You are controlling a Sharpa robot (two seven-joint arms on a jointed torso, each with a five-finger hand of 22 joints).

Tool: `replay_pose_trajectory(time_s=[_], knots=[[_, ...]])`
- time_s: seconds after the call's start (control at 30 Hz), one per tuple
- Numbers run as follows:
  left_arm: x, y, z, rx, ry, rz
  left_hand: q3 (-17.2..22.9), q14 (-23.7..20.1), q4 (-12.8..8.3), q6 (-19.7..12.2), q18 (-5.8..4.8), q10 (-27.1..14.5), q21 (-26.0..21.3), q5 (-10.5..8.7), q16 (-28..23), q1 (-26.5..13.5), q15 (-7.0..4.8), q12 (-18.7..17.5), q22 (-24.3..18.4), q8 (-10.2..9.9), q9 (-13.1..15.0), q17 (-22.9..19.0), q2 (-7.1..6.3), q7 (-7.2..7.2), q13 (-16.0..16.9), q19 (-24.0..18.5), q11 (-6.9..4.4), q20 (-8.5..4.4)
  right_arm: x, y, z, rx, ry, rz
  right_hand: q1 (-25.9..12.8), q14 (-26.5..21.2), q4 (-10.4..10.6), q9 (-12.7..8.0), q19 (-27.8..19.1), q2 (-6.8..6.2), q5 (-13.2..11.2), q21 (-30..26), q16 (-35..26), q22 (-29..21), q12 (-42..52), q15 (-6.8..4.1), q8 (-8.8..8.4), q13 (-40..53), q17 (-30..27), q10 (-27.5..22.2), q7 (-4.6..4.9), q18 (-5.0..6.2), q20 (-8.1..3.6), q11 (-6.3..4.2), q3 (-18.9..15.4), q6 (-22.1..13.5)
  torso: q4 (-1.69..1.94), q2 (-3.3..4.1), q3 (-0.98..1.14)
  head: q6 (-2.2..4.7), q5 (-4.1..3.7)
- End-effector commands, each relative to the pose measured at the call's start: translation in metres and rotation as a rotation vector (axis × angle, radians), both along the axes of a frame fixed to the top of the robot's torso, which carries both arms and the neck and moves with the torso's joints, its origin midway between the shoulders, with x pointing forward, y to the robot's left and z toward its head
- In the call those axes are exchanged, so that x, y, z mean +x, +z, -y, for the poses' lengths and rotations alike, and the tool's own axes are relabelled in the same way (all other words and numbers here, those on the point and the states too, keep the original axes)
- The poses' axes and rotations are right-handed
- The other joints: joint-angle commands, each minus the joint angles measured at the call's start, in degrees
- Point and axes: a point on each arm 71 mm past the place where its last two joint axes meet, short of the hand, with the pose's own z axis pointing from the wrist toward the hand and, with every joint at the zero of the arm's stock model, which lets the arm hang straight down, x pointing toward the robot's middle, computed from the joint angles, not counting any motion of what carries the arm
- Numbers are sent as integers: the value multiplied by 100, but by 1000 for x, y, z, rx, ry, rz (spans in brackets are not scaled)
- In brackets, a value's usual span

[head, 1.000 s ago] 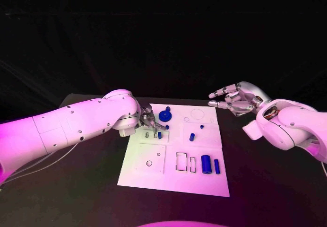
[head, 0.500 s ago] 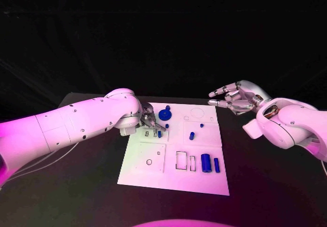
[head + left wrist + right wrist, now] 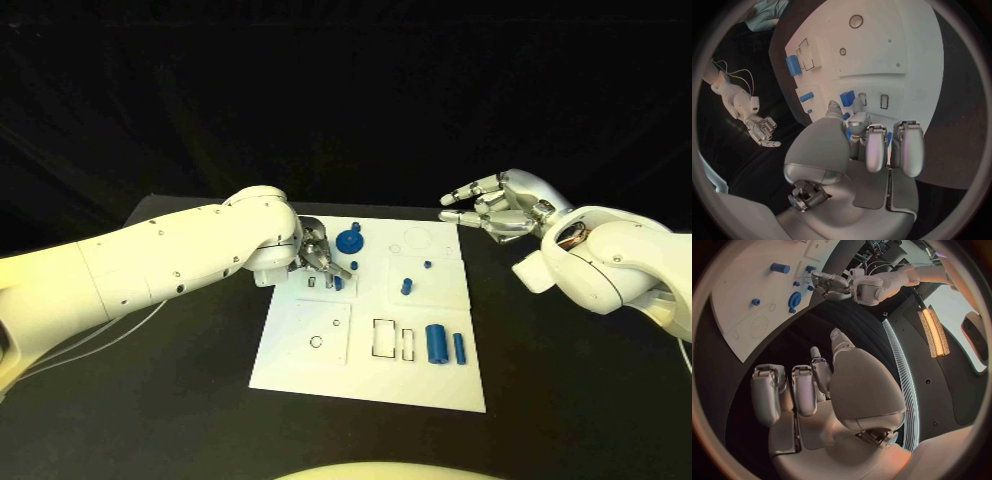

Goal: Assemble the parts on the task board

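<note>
The left hand (image 3: 320, 258) reaches over the white board's (image 3: 325, 365) upper-left slots. The right hand (image 3: 495, 210), fingers mostly curled, hovers beyond its upper-right corner above bare black table (image 3: 577, 370).

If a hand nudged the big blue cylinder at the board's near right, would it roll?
Probably: the big blue cylinder looks round and smooth, lying on its side on the flat task board. It seems rigid, likely light.

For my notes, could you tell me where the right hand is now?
In the head view, the right hand hangs over the table past the task board's far right corner, holding nothing.
</note>
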Motion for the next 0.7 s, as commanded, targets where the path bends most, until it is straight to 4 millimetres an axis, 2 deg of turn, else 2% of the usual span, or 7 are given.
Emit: replay_pose_trajectory(time_s=[0.03,0.33,0.7], knots=[[-2,-1,3,0,-19,-24,53,360,4,-34,-53,-37,28,-13,-27,79,-20,-40,634,29,12,662,16,-4,-10,297,6,2,0,-1,-1,-6,14,-7,-15,332,-22,-6,245,28,38,-37,-38,1058,-15,-41,-34,151,573,-42,7,83,-39,-15,-6,-3,-1,5,-1,-8,4],[0,-1,4,-9,-13,-30,314,362,-49,-91,-53,-41,38,-9,-33,364,-20,-82,651,83,60,670,116,-5,-24,289,3,6,0,-1,-2,-6,15,-10,-12,327,-28,-7,237,39,49,-52,-53,1047,-19,-42,-35,148,556,-44,7,86,-40,-16,-4,-3,-3,7,1,-25,6],[0,-3,6,-7,-16,-41,436,363,-63,-111,-55,-34,46,-10,-34,463,-23,-85,666,99,75,676,132,-10,-17,289,-1,5,0,-2,-1,-6,16,-13,-12,327,-28,-7,237,39,49,-52,-53,1047,-19,-42,-35,148,556,-44,7,86,-40,-16,-4,-3,0,6,4,-42,-2]])
